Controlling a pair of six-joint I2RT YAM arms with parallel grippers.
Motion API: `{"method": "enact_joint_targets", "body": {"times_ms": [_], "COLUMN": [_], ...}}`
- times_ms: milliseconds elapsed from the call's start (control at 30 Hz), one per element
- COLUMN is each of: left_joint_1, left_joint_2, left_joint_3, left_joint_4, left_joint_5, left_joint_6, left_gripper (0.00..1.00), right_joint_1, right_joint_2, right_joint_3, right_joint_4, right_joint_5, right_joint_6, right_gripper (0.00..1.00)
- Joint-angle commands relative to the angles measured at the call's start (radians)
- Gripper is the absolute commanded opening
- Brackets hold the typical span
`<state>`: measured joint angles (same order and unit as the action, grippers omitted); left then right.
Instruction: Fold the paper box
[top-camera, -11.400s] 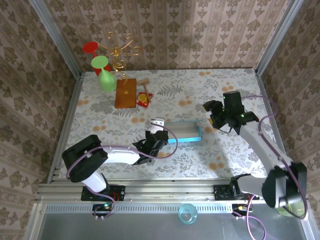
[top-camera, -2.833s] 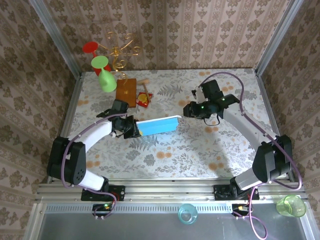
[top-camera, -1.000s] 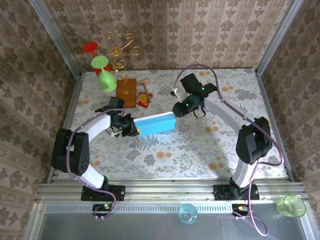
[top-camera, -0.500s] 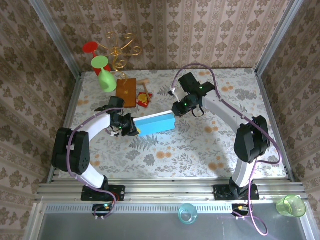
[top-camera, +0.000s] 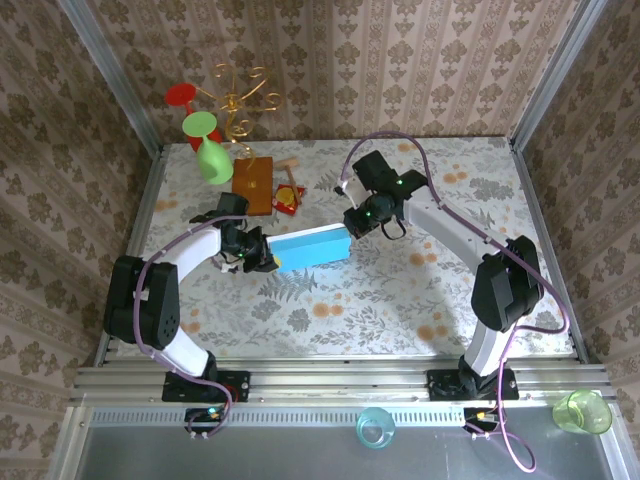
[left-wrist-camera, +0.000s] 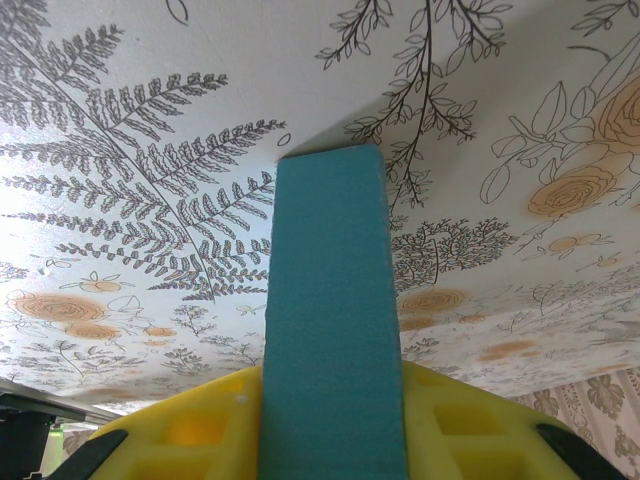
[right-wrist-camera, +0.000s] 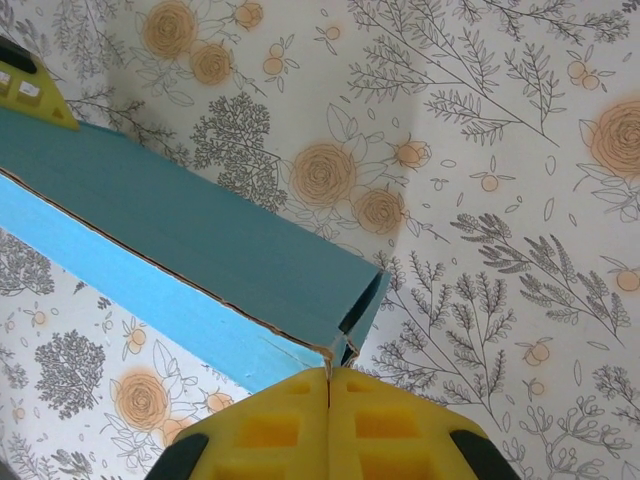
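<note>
Box (top-camera: 310, 246): a flat blue sleeve, slung lengthwise between both hands. It is near the board (top-camera: 252, 186), on the arms' side and to its right, and seems lifted off the table (top-camera: 400, 300).
Left hand (top-camera: 268, 258): clamped across the box end nearest the board, with fingers (left-wrist-camera: 150, 450) on either side of the narrow face. I judge it serves as an anchor.
Right hand (top-camera: 350, 228): at the end far from the board, with pads (right-wrist-camera: 290, 400) pressed together on a thin edge at the open corner, likely to work a flap.
Why: gripping both ends steadies the thin card for folding.
</note>
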<state>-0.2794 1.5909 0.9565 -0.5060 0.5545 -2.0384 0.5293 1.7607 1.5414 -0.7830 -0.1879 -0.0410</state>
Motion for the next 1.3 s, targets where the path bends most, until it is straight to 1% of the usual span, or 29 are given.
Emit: {"method": "enact_joint_targets", "body": {"times_ms": [0, 567, 967, 1067, 1267], "left_joint_1": [0.014, 0.006, 0.006, 0.007, 0.007], "left_joint_2": [0.038, 0.043, 0.046, 0.046, 0.049], "left_joint_3": [-0.019, -0.024, -0.024, -0.024, -0.024], "left_joint_4": [-0.05, -0.014, -0.006, -0.003, 0.004], "left_joint_5": [-0.108, -0.107, -0.103, -0.102, -0.098], "left_joint_6": [0.008, -0.021, -0.023, -0.023, -0.021], "left_gripper": [0.06, 0.04, 0.04, 0.04, 0.05], "right_joint_1": [0.013, 0.014, 0.014, 0.014, 0.015], "right_joint_2": [-0.037, -0.084, -0.117, -0.134, -0.182], "right_joint_3": [-0.035, -0.173, -0.28, -0.315, -0.396], "right_joint_4": [0.016, 0.148, 0.241, 0.292, 0.363], "right_joint_5": [0.03, -0.003, 0.008, 0.018, 0.075], "right_joint_6": [0.03, 0.217, 0.271, 0.286, 0.282], "right_gripper": [0.0, 0.0, 0.0, 0.0, 0.0]}}
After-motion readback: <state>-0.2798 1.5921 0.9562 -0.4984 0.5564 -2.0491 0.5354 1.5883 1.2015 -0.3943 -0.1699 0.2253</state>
